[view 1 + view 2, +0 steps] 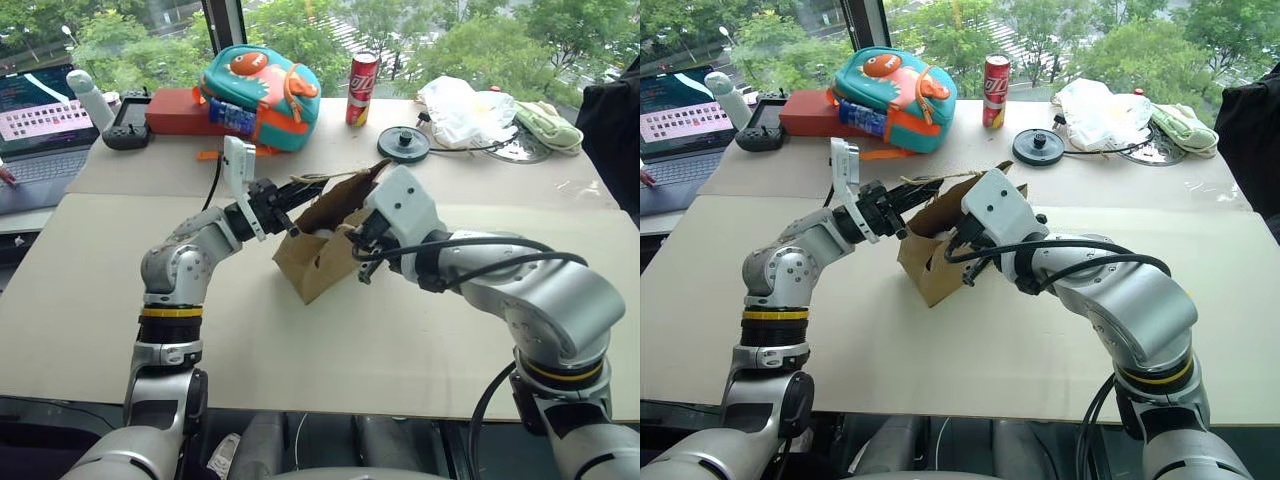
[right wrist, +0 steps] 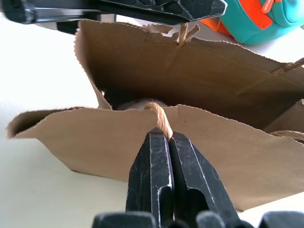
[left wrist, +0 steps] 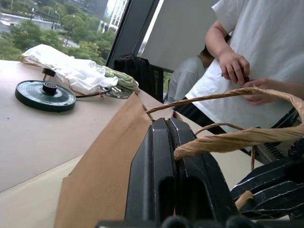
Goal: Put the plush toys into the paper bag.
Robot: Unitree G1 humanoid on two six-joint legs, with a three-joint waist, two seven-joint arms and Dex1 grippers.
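1. Paper bag [image 1: 320, 250] sits mid-desk [image 1: 100, 300], mouth open, held up between both arms.
2. Left gripper [image 3: 167, 124]: fingers pressed together, clamped on a cord handle [image 3: 228, 140] at the bag's far wall, lifting that edge.
3. Right gripper [image 2: 163, 136]: fingers nearly together, pinching the near wall's cord handle [image 2: 159, 118] at the rim.
4. Inside the bag, a pale rounded shape [image 2: 137, 103] shows low behind the near wall; can't tell which toy it is.
5. Desk's far edge: fish backpack [image 1: 262, 95], red can [image 1: 362, 88], white plastic bag [image 1: 465, 108], black round disc [image 1: 404, 143]. Laptop [image 1: 40, 110] at the far left corner.
6. Person in white shirt [image 3: 266, 52] stands beyond the desk.
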